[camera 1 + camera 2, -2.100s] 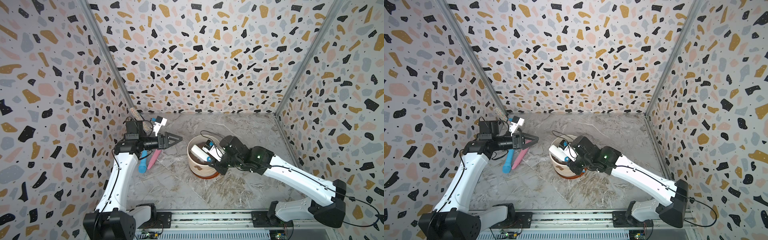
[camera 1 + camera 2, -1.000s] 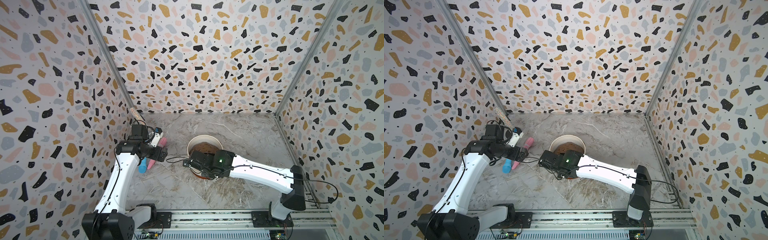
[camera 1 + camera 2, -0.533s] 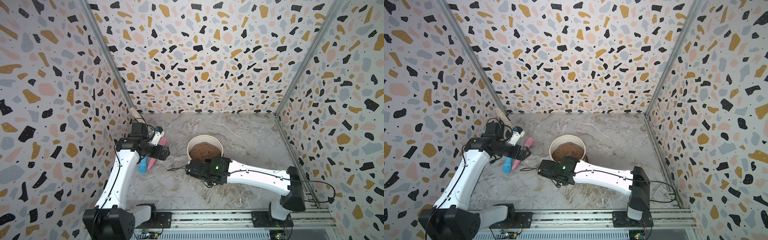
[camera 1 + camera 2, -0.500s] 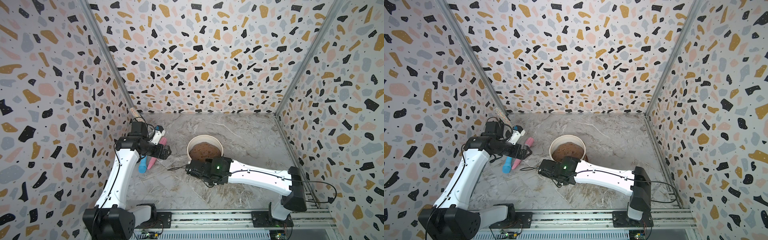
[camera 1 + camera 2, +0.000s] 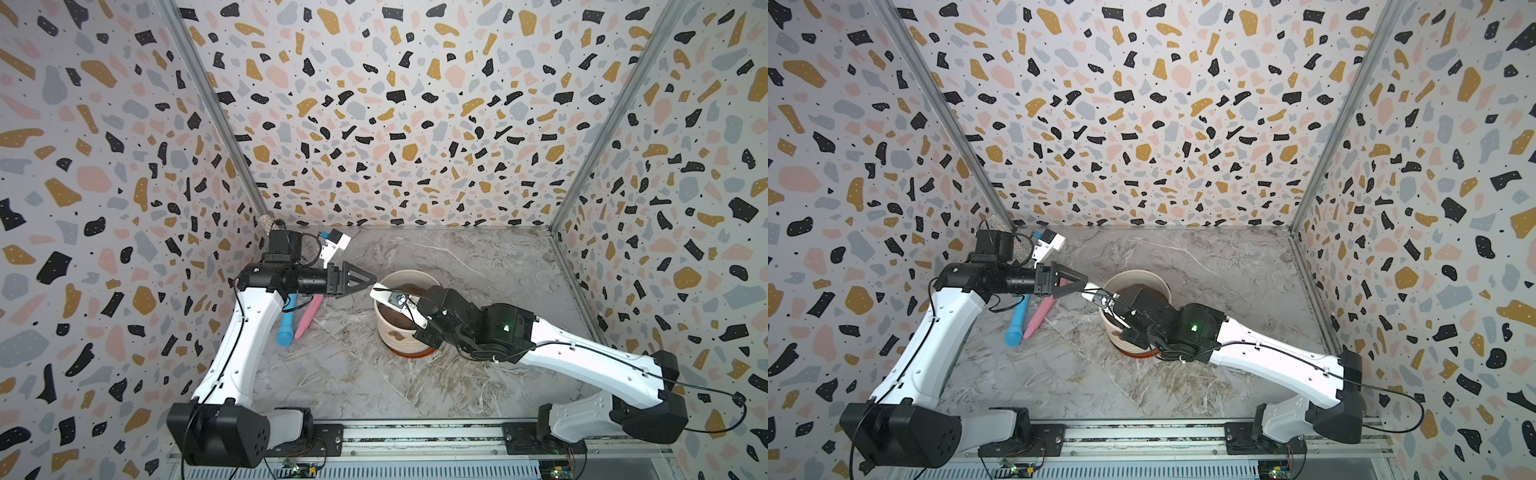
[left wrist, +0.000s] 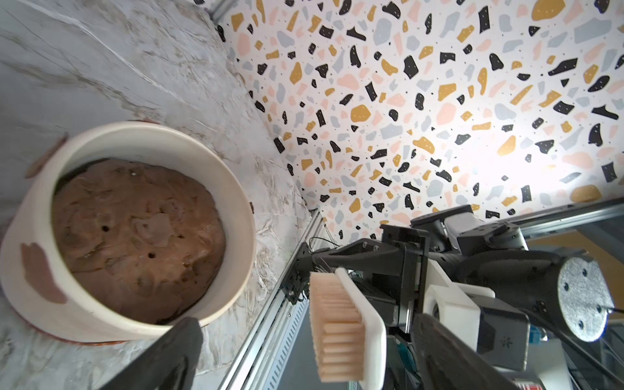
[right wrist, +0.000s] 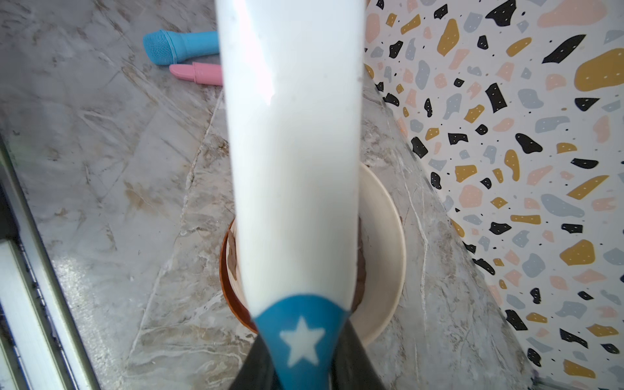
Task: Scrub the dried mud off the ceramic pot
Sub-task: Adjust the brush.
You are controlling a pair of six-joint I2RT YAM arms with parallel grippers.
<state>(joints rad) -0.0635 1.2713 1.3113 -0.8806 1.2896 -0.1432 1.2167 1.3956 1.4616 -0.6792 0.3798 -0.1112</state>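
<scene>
Right gripper (image 7: 300,351) is clamped on the white brush (image 6: 337,324) handle, above the ceramic pot (image 5: 384,328). The pot stands upright on an orange saucer (image 5: 410,354). I see my left gripper (image 5: 363,280) with jaws apart, just beside the pot's rim. Dried mud (image 6: 42,270) blotches on the pot's outer wall.

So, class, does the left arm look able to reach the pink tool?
Probably yes: the left end effector is open and empty; the pink tool lies free nearby, the blue tool close beside it.
</scene>
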